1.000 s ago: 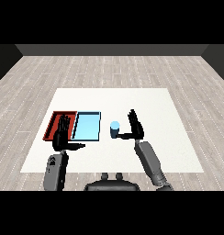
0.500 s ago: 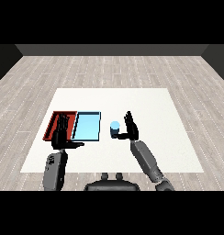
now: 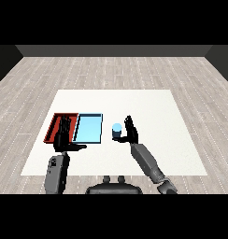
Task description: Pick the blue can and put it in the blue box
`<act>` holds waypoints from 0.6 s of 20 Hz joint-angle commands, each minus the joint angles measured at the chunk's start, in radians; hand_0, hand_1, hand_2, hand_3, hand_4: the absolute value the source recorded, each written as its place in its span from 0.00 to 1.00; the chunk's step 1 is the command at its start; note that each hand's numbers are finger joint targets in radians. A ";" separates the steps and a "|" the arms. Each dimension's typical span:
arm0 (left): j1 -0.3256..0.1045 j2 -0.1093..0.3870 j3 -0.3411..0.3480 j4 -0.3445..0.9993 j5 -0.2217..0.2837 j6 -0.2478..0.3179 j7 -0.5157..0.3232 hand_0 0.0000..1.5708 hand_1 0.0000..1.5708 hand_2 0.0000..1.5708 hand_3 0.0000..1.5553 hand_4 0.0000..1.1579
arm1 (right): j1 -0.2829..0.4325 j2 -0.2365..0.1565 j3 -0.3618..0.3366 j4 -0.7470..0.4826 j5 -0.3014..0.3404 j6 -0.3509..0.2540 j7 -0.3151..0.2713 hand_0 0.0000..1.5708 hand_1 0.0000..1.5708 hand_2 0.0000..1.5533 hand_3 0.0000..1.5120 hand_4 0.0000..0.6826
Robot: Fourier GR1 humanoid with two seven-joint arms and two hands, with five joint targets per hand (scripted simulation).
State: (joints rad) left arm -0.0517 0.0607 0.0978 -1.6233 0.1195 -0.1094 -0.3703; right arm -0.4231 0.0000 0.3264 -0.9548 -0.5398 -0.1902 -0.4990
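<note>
The blue can [image 3: 117, 130] stood upright on the white table [image 3: 153, 112], just right of the light blue tray [image 3: 88, 128]. The right hand [image 3: 130, 131] was at the can's right side with fingers straight and open, perhaps already touching it, though the view left that unclear. To grasp well, it should curl round the can's middle before lifting. The left hand [image 3: 64, 135] hung open over the red tray [image 3: 55, 127].
</note>
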 commanded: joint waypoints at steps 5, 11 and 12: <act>0.072 -0.017 -0.032 -0.080 -0.004 -0.001 0.023 0.00 0.00 0.00 0.00 0.00 | -0.120 0.000 0.062 0.161 -0.134 0.004 -0.079 0.00 0.00 0.00 0.00 0.00; 0.014 -0.010 0.000 -0.062 0.022 0.015 0.048 0.00 0.00 0.00 0.00 0.00 | -0.095 0.000 0.177 0.124 -0.220 -0.067 -0.069 0.00 0.00 0.00 0.00 0.00; 0.077 0.038 0.044 -0.072 0.053 -0.038 0.034 0.00 0.00 0.00 0.00 0.00 | -0.178 0.000 0.166 0.183 -0.234 -0.068 -0.044 0.00 0.00 0.00 0.00 0.00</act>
State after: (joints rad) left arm -0.0120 0.0737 0.1132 -1.6771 0.1508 -0.1266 -0.3427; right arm -0.5493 0.0000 0.4418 -0.7955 -0.7139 -0.2231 -0.5648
